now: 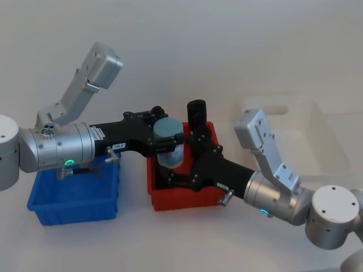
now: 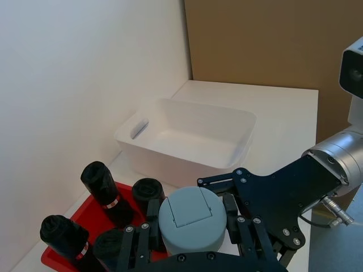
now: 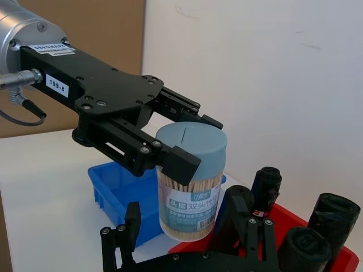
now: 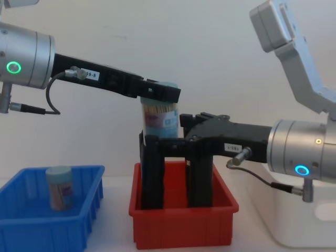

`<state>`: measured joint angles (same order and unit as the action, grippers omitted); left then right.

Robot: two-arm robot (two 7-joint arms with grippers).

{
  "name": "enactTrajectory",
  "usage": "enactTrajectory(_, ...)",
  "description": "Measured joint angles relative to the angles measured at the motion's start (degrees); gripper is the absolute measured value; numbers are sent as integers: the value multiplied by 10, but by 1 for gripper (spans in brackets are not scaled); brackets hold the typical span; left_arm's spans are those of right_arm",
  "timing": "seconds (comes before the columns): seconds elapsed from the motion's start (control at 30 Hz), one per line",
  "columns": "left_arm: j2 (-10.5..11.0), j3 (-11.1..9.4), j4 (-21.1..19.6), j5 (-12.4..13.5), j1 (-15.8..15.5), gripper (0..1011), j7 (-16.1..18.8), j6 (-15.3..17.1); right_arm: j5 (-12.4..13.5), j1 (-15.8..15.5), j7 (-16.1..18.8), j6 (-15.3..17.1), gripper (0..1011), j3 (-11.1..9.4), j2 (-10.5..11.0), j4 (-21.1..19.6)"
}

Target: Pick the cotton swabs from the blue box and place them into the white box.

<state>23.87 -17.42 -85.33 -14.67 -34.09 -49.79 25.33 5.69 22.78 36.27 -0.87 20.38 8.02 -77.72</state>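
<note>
Starting on the left, the blue box (image 4: 31, 231) sat on the tabletop, back along the arm and well below the left end effector (image 1: 167, 133). One jar of swabs (image 4: 59, 186) stood upright inside it, waiting for its turn. The left end effector reached out level, away from that box. Its fingers were clamped on the grey-blue lid and upper rim of a second jar of cotton swabs (image 4: 160, 118), which hung upright beneath them.

We judged the high grip to be deliberate, since it left the labelled body and base of the jar free for another hold. Directly below the held jar was the red bin (image 1: 187, 201) with its tall black rolls (image 1: 197, 110). We took the bin to be merely in the path between the two boxes, with the lower part of the jar about level with the tops of the rolls.

The right end effector (image 3: 190, 226) came in from the other side, lower than the left one. Its fingers were spread apart on either side of the jar's base, and one of them was clearly not touching it. To us this looked like a hand-over in mid-air that was not yet closed.

The white box (image 2: 187, 161) lay back behind the right end effector, near that arm's own side and well apart from the left one. That placement is probably why the jar was being passed across rather than carried the whole way.
</note>
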Motion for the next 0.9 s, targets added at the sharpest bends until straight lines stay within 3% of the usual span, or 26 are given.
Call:
enactTrajectory(0.23,0,0,0,0,0,670,0,0,-2,15,0,-8,980,4,-10,23)
enactTrajectory(0.5,0,0,0,0,0,670,0,0,-1,27,2,-15,802,8,-17,40)
enactTrajectory(0.63,0,0,0,0,0,671,0,0,1,30,2,-17,657,9,-19,44)
enactTrajectory(0.9,0,0,0,0,0,692,0,0,4,33,2,-20,645,14,-21,48)
